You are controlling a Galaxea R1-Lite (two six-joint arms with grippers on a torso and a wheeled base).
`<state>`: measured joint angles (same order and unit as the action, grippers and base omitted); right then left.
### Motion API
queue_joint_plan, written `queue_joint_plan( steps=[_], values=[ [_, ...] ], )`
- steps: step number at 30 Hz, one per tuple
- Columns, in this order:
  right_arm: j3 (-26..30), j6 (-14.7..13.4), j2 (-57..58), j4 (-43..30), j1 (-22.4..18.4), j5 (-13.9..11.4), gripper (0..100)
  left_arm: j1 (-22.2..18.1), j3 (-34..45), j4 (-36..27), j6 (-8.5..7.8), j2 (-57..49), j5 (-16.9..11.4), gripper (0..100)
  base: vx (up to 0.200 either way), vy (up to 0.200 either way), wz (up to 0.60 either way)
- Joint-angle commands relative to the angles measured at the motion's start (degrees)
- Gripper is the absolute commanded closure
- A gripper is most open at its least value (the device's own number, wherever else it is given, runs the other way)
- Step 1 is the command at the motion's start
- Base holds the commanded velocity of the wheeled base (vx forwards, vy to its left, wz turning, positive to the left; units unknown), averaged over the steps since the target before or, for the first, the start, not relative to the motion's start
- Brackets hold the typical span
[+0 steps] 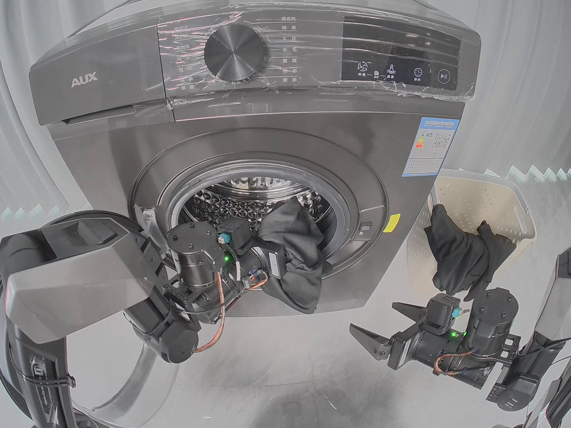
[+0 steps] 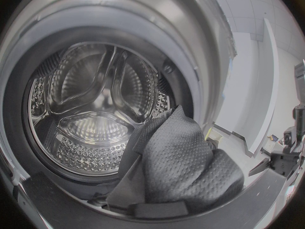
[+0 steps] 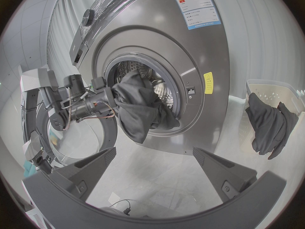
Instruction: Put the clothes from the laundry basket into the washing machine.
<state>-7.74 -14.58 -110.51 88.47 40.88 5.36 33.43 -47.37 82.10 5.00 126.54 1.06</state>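
Closest to you, the right tool (image 1: 375,322) hangs low over the floor (image 1: 285,367) in front of the washing machine's right corner. Its jaws are spread wide with nothing between them.

The left tool (image 1: 275,264) is at the washing machine's (image 1: 250,132) round mouth, by the lower left of the rim. Cloth is bunched around its tip and stands up off it, so you can read it as clenched on the dark garment (image 1: 297,257), though the fabric hides the jaws themselves.

That garment straddles the lip of the mouth. Part of it lies over the rim towards the drum (image 2: 95,112), and a long fold hangs outside, down the machine's front panel. Its long axis runs in and out of the mouth, so the coming move looks like a straight push from the left tool deeper into the machine, to drag the hanging fold over the lip. If you let go too early, the outer fold's weight may pull the piece back out.

The door (image 3: 79,137) stands swung open on the machine's left side, behind the left arm.

Farther off, just beside the machine's right flank, sits the laundry basket (image 1: 476,179). A second garment (image 1: 464,254) is draped over its near rim. The right tool is much the nearer one to it, but its jaws point across the machine's front, away from the basket.
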Motion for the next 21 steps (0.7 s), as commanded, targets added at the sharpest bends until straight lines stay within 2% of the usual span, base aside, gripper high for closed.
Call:
queue_joint_plan(
  steps=[1,9,21],
  values=[
    [-0.1,0.0,0.7,0.0,-0.3,-0.1,0,-2.5,-5.2,-1.9,-0.25,4.3,0.3,100,0.0,0.0,0.0],
    [-0.1,-0.1,0.5,0.0,-0.3,-0.1,0,-4.6,-17.1,-8.9,-0.43,8.3,1.8,100,0.0,0.0,0.0],
    [0.0,-0.1,0.4,0.0,-0.4,-0.2,0,-6.4,-30.9,-12.4,-0.34,16.4,3.7,100,0.0,0.0,0.0]
  ],
)
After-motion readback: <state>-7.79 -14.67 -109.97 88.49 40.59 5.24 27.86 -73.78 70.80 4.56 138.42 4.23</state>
